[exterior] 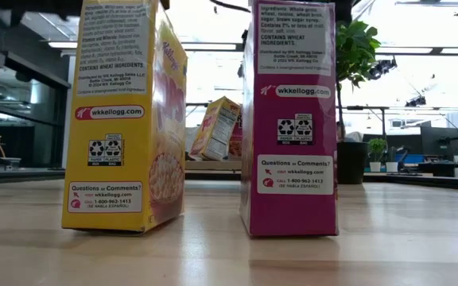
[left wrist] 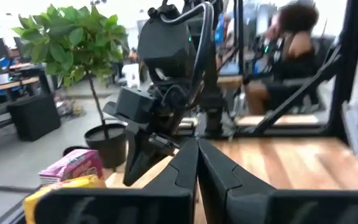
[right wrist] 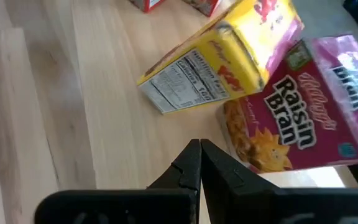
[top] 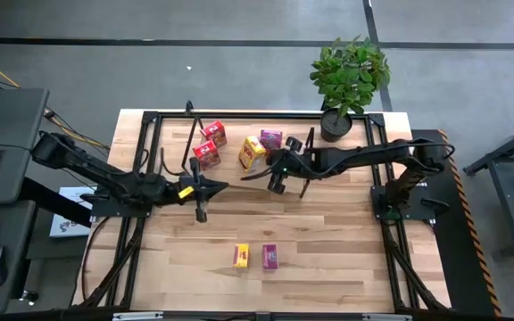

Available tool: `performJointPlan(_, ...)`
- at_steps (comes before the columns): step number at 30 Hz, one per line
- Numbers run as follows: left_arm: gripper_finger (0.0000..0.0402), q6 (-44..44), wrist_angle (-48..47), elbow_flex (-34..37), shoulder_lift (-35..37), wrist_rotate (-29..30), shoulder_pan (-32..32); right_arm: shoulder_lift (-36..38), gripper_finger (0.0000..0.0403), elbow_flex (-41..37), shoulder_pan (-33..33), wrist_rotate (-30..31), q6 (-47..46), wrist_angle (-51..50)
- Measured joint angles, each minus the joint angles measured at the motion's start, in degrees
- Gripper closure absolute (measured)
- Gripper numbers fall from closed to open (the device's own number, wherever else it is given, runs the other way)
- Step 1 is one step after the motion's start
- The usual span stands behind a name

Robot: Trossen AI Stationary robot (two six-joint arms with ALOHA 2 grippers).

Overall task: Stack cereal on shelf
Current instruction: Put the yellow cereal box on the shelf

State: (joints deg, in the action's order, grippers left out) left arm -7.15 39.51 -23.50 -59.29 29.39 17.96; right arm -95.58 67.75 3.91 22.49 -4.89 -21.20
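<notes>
Two red boxes [top: 211, 143], a yellow box [top: 252, 152] and a magenta box [top: 271, 139] lie at the table's far middle, between the shelf's black wire end frames [top: 192, 134]. In the right wrist view the yellow box [right wrist: 222, 56] is tilted against the magenta box [right wrist: 297, 112]. A second yellow box [top: 241, 256] and a second magenta box [top: 269, 257] stand upright near the front edge. My left gripper [top: 221, 186] is shut and empty at mid-table. My right gripper [top: 246, 176] is shut and empty just in front of the tilted yellow box.
A potted plant [top: 346, 80] stands at the table's far right corner. Black frame bars run along the table's left and right sides. A person sits beyond the table [left wrist: 291, 56]. Bare wood lies between the two groups of boxes.
</notes>
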Motion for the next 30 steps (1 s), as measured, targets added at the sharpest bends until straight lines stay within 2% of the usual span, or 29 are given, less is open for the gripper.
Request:
performJointPlan(6, 0.0401, -2.1, -9.7, -6.2, 0.0, 1.0, 0.0, -1.3, 0.0403, 0.0, 1.7, 1.2, 0.4, 3.5)
performJointPlan(18, 0.0401, -1.9, -12.3, -6.6, 0.0, 1.2, 0.0, -2.6, 0.0403, 0.0, 3.4, 1.1, 0.9, 9.7)
performJointPlan(30, 0.0401, -1.4, -12.8, -6.6, 0.0, 1.2, 0.0, -2.6, 0.0403, 0.0, 3.3, -0.1, 0.4, 11.3)
